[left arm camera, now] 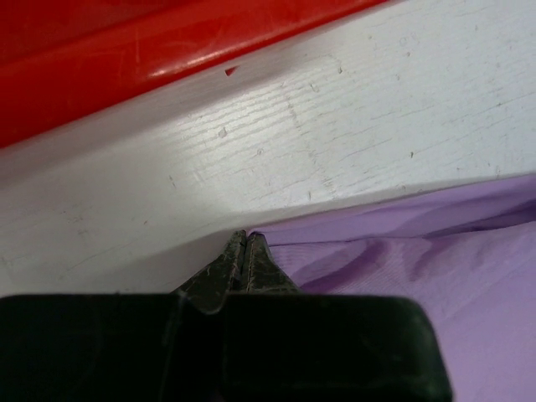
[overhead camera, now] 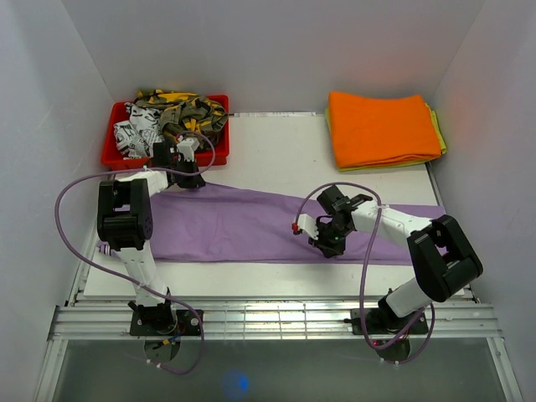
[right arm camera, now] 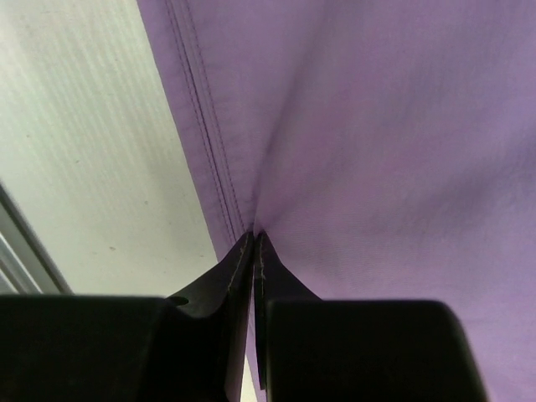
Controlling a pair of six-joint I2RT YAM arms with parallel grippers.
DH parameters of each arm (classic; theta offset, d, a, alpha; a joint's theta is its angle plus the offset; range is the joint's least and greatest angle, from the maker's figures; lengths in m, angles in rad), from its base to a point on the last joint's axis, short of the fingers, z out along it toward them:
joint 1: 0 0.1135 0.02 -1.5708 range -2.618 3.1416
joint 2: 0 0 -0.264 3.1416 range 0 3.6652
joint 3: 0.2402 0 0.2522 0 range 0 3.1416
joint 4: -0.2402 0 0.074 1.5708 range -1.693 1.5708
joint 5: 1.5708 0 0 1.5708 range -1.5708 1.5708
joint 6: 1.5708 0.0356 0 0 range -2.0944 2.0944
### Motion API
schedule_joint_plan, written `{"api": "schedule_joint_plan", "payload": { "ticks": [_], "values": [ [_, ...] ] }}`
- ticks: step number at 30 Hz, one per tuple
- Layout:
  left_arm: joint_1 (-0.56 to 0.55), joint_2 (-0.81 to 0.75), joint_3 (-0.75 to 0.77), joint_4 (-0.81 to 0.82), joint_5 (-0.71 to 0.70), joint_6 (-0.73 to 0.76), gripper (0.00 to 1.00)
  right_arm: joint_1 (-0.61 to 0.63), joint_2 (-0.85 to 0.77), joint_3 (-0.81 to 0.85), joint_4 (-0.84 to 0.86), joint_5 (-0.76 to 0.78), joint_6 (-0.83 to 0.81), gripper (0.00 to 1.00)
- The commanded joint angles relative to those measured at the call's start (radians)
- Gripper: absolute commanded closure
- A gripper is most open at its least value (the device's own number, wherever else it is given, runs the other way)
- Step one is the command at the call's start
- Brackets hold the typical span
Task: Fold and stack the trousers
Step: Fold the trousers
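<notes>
The lilac-purple trousers (overhead camera: 243, 226) lie stretched across the table from left to right. My left gripper (overhead camera: 192, 178) is at their far edge, just in front of the red bin. In the left wrist view its jaws are pressed together (left arm camera: 245, 237) right at the hem of the trousers (left arm camera: 419, 251), and the fabric pulls into folds toward the tips. My right gripper (overhead camera: 332, 245) is at the near edge around mid-length. Its jaws (right arm camera: 254, 234) are shut beside the stitched seam of the trousers (right arm camera: 402, 126), and the cloth puckers at the tips.
A red bin (overhead camera: 117, 155) at the back left holds camouflage and black-and-white patterned garments (overhead camera: 176, 113); its wall (left arm camera: 100, 50) is close to my left gripper. A folded orange cloth (overhead camera: 381, 126) lies on a yellow-green one (overhead camera: 440, 134) at the back right.
</notes>
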Motion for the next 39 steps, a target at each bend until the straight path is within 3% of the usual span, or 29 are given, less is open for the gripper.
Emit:
{"api": "schedule_joint_plan", "payload": {
  "ticks": [1, 11, 19, 24, 25, 26, 27, 28, 30, 31, 34, 39],
  "values": [
    [0.005, 0.002, 0.039, 0.013, -0.045, -0.014, 1.0, 0.0, -0.032, 0.003, -0.146, -0.069, -0.045, 0.92],
    [0.007, -0.017, 0.026, 0.087, -0.122, -0.036, 1.0, 0.001, -0.031, -0.063, -0.146, -0.078, -0.052, 0.92],
    [0.025, -0.11, -0.061, 0.285, -0.239, -0.135, 1.0, 0.0, -0.006, -0.068, -0.141, -0.08, -0.039, 0.92],
    [0.025, -0.083, -0.04, 0.244, -0.198, -0.09, 1.0, -0.003, 0.03, -0.014, -0.143, -0.089, -0.009, 0.92],
    [0.025, -0.077, -0.026, 0.193, -0.169, -0.058, 0.95, -0.005, 0.037, 0.007, -0.144, -0.098, 0.023, 0.9],
    [0.025, -0.074, 0.006, 0.165, -0.101, -0.044, 0.7, -0.008, 0.047, 0.032, -0.149, -0.104, 0.04, 0.85],
    [0.025, -0.084, 0.017, 0.141, -0.07, -0.021, 0.6, -0.012, 0.05, 0.09, -0.151, -0.112, 0.059, 0.78],
    [0.025, -0.099, 0.022, 0.106, -0.041, -0.013, 0.55, -0.023, 0.052, 0.12, -0.155, -0.136, 0.074, 0.65],
    [0.025, -0.136, 0.034, 0.073, 0.02, 0.019, 0.48, -0.037, 0.058, 0.215, -0.169, -0.155, 0.112, 0.46],
    [0.025, -0.176, 0.043, 0.009, 0.042, 0.042, 0.47, -0.046, 0.058, 0.245, -0.174, -0.169, 0.125, 0.34],
    [0.026, -0.248, 0.095, -0.193, 0.086, 0.151, 0.42, -0.103, 0.046, 0.334, -0.181, -0.202, 0.169, 0.12],
    [0.049, -0.316, 0.086, -0.497, 0.087, 0.325, 0.4, -0.184, 0.069, 0.383, -0.177, -0.235, 0.215, 0.07]
  ]
}}
